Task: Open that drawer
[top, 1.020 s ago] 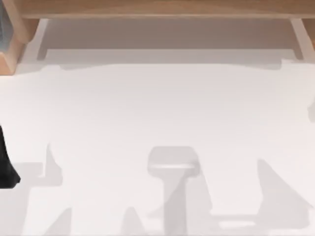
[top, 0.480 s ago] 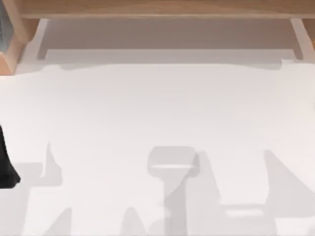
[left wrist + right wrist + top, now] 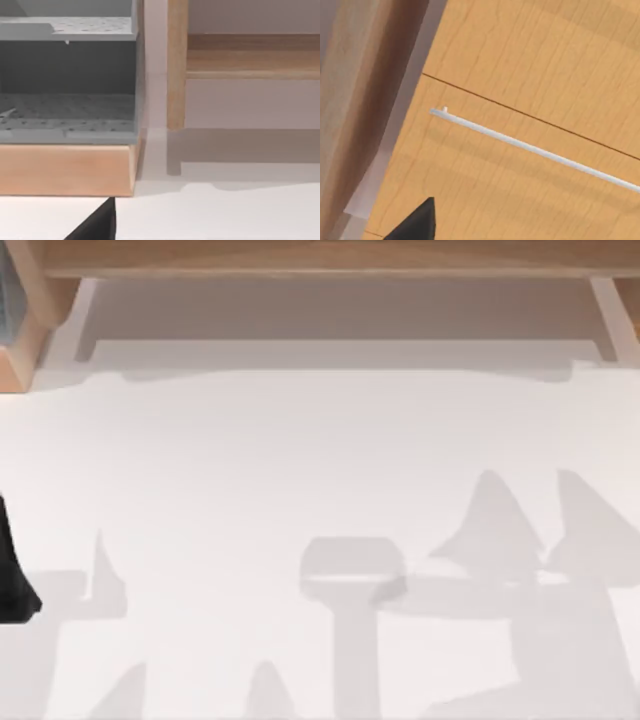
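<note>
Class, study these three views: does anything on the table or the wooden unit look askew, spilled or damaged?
Nothing stands out. The drawer front looks intact and its metal handle runs straight. The white table shows no spill.

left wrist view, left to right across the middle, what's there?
Grey perforated shelf unit on its wooden base → pale gap of wall → upright wooden post → horizontal wooden rail running off to the edge. A dark fingertip of the left gripper pokes in below the base.
</note>
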